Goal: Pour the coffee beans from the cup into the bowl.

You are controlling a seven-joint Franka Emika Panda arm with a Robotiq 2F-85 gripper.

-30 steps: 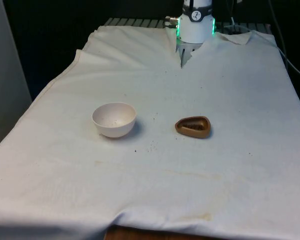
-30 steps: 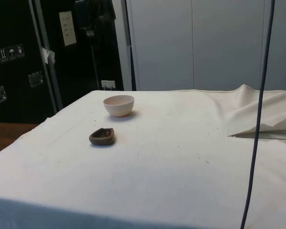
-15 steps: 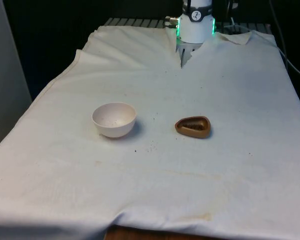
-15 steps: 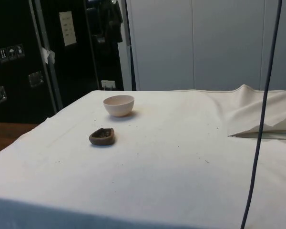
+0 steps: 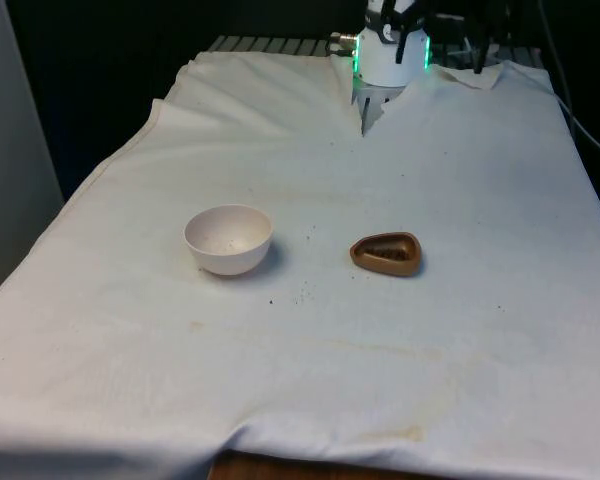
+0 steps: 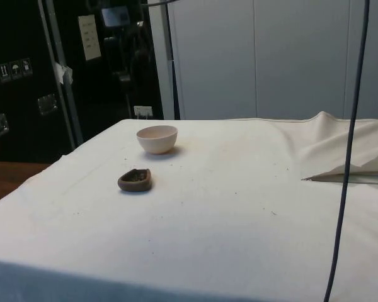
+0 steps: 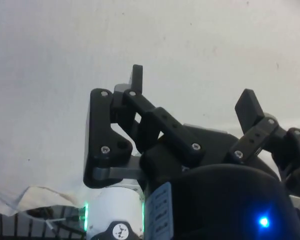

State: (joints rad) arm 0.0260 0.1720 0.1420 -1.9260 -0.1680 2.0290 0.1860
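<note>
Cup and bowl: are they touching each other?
Apart. The front view shows bare white cloth between the brown cup and the white bowl; the side view shows the same gap.

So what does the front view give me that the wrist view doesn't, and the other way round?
Front view: the white bowl and, apart from it to the front view's right, the brown cup with dark contents, both upright on the table, with a few dark specks on the cloth between them.
Wrist view: the fingers, spread open with nothing between them, above bare cloth.
Shared: the white cloth covering the table.
</note>
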